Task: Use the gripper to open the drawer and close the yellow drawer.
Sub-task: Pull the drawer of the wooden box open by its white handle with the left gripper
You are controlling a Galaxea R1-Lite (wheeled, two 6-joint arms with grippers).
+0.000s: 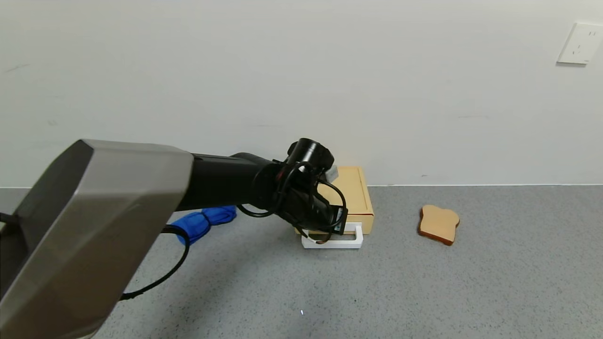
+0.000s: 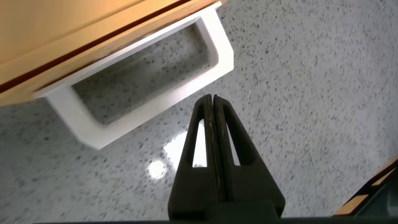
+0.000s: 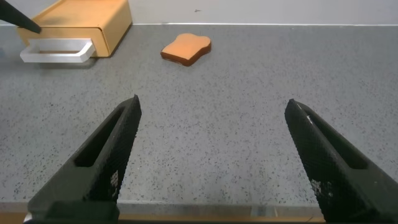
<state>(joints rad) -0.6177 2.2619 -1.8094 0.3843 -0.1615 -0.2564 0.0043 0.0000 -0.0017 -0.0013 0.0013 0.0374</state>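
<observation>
Left wrist view: left gripper (image 2: 212, 102) fingers pressed together, holding nothing, tip just outside white loop handle (image 2: 149, 93) of drawer (image 1: 354, 200). Risk — closed tip slides off smooth rigid bar instead of hooking, or light casing skids on speckled counter (image 1: 424, 282). Right gripper (image 3: 214, 155) spread wide, empty, well apart from drawer. Toast slice (image 1: 439, 224) beside drawer, blue cloth (image 1: 205, 221) on its other side.

Grey speckled table (image 1: 471, 292) against a plain pale wall (image 1: 301, 70), with a white socket plate (image 1: 579, 43) high at the right. Large grey-and-black left arm (image 1: 94, 226) reaching in from the lower left, its left gripper (image 1: 325, 230) down at the white loop handle (image 1: 351, 241) of a flat yellow drawer (image 1: 353, 197) standing by the wall. Tan toast slice (image 1: 438, 224) lying apart to the right, blue cloth (image 1: 205, 220) bunched partly behind the arm.
</observation>
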